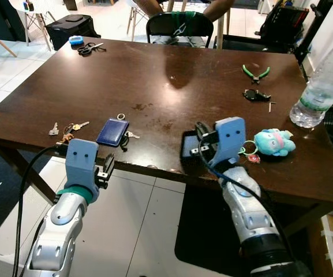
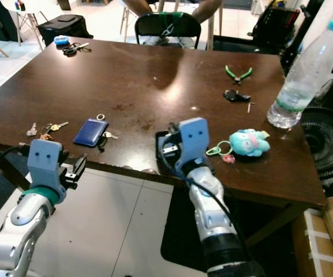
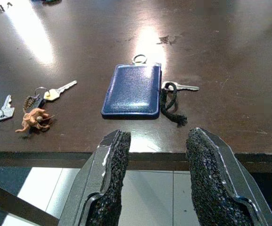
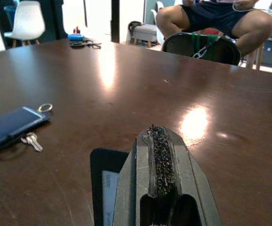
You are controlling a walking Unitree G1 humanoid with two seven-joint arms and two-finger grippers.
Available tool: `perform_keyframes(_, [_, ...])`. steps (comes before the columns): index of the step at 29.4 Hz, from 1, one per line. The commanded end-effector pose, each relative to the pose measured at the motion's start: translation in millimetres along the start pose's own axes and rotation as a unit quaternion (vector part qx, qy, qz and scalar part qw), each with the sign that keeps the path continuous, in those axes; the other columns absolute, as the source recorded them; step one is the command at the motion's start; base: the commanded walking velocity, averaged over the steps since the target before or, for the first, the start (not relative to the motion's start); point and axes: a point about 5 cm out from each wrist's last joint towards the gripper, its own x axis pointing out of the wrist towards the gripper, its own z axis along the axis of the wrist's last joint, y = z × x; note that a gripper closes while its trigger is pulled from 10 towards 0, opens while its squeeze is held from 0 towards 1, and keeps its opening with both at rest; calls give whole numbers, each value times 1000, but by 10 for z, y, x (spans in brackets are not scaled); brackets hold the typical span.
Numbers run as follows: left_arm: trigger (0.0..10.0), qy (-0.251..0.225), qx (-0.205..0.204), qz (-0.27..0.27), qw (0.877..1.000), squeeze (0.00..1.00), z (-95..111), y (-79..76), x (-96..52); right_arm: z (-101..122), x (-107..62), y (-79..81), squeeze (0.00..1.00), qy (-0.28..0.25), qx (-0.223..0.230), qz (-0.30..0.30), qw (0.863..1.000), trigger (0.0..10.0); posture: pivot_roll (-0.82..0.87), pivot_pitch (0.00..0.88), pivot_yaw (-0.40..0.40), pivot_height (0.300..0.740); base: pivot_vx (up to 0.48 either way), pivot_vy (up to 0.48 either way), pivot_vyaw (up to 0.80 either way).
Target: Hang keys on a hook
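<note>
The keys lay at the near left edge of the bench, a loose bunch on a ring with a small brown charm; one key pointed far-right, and a separate key lay just left of them. A blue pouch with its own key sat just to their right. The left hand hung just off the near edge, below the pouch, fingers spread wide and holding nothing. The right hand was moving over a black card near the bench's middle, fingers pressed together. The bunch looked light, rigid in its parts yet floppy overall and likely to slide; pinching the ring seemed safest. I saw no hook.
</note>
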Motion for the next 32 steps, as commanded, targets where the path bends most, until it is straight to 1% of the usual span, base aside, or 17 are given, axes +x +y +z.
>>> perform_keyframes(1, [10000,7,0,2,1000,0,-38,22,-31,-216,-58,65,0,61,-21,27,998,10000,-31,67,111,740,0,0,0])
perform_keyframes(4, [10000,7,0,1,1000,0,-36,20,-30,-226,-66,108,0,68,-38,55,995,10000,-32,67,111,740,0,0,0])
perform_keyframes(6, [10000,7,-2,1,1000,0,-35,17,-28,-201,-101,213,0,62,-81,127,987,10000,-31,70,110,740,0,0,0])
perform_keyframes(8, [10000,7,-2,1,1000,0,-35,17,-28,-201,-101,213,0,62,-81,127,987,10000,-31,70,110,740,0,0,0])
perform_keyframes(9, [10000,7,-2,1,1000,0,-34,14,-27,-157,-111,222,988,52,-84,139,985,10000,-35,74,109,740,0,0,0])
perform_keyframes(11, [10000,7,-3,1,1000,0,-34,11,-26,-127,-115,216,1000,45,-82,140,986,10000,-37,75,109,740,0,0,0])
perform_keyframes(13, [10000,8,-3,1,1000,0,-34,9,-26,-101,-118,201,1000,40,-63,135,988,10000,-38,75,108,740,0,0,0])
perform_keyframes(16, [10000,9,-3,2,1000,0,-39,13,-25,-28,-96,160,1000,22,25,105,994,10000,-38,75,108,740,0,0,0])
perform_keyframes(17, [10000,9,-3,2,1000,0,-39,13,-25,-28,-96,160,1000,22,25,105,994,10000,-38,75,108,740,0,0,0])
perform_keyframes(20, [10000,10,-3,3,1000,0,-40,18,-27,56,-111,244,1000,-1,71,148,987,10000,-38,75,108,740,0,0,0])
perform_keyframes(21, [10000,10,-3,3,1000,0,-41,18,-28,65,-122,274,859,-3,75,161,984,10000,-38,75,108,740,0,0,0])
perform_keyframes(22, [10000,10,-2,3,1000,0,-43,18,-29,71,-135,297,624,-6,76,173,982,10000,-29,71,104,740,0,0,0])
perform_keyframes(23, [10000,10,-2,3,1000,0,-43,18,-29,71,-135,297,624,-6,76,173,982,10000,-29,71,104,740,0,0,0])
perform_keyframes(24, [10000,10,-2,3,1000,0,-45,17,-30,70,-145,313,545,-6,78,181,980,10000,-29,71,104,740,0,0,0])
perform_keyframes(26, [10000,10,-2,3,1000,0,-45,17,-30,70,-145,313,545,-6,78,181,980,10000,-29,71,104,740,0,0,0])
perform_keyframes(27, [10000,11,-2,4,1000,0,-47,18,-32,64,-154,322,0,-4,75,186,980,10000,-30,69,105,740,0,0,0])
perform_keyframes(32, [10000,11,-2,4,1000,0,-51,19,-35,23,-145,290,0,10,63,178,982,10000,-29,68,104,740,0,0,0])
